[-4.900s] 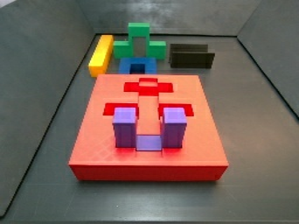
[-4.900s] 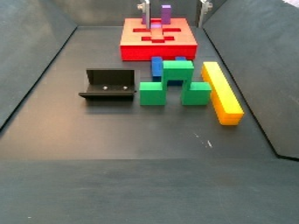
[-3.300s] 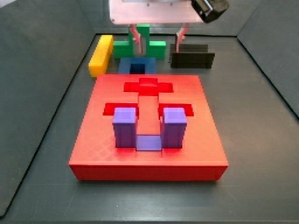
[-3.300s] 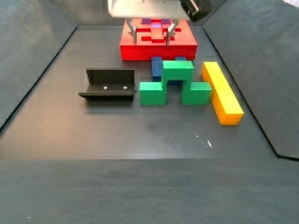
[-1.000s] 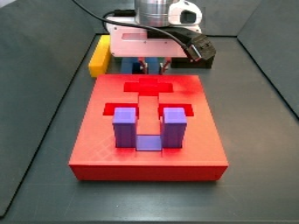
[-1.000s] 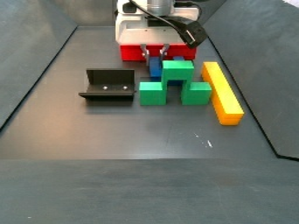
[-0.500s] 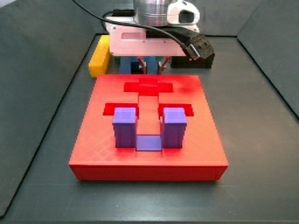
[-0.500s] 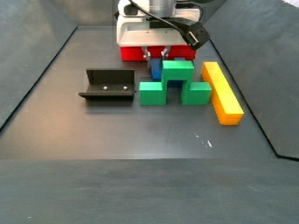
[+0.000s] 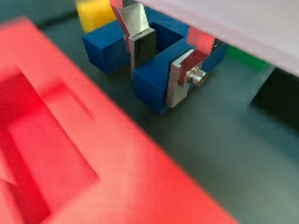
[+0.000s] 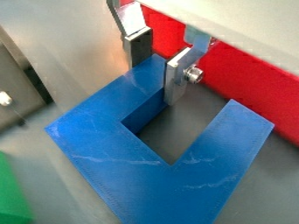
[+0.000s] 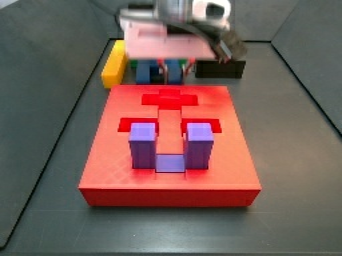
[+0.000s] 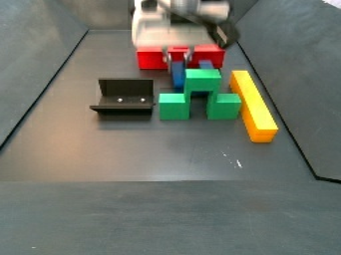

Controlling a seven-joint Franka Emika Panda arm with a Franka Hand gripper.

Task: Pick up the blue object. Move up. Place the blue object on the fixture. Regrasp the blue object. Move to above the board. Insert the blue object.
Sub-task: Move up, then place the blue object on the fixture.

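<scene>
Your gripper (image 10: 156, 54) is clenched on one prong of the blue object (image 10: 152, 144). The board (image 12: 154, 57) sits at its 12 o'clock in a side view.

Even, soft light; gripper (image 12: 177, 55) motion-blurred in both side views, wrist views soft

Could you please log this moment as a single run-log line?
phase: pick up | gripper: down behind board, fingers astride one prong of blue object | fixture: unoccupied | purple block: seated in board
</scene>
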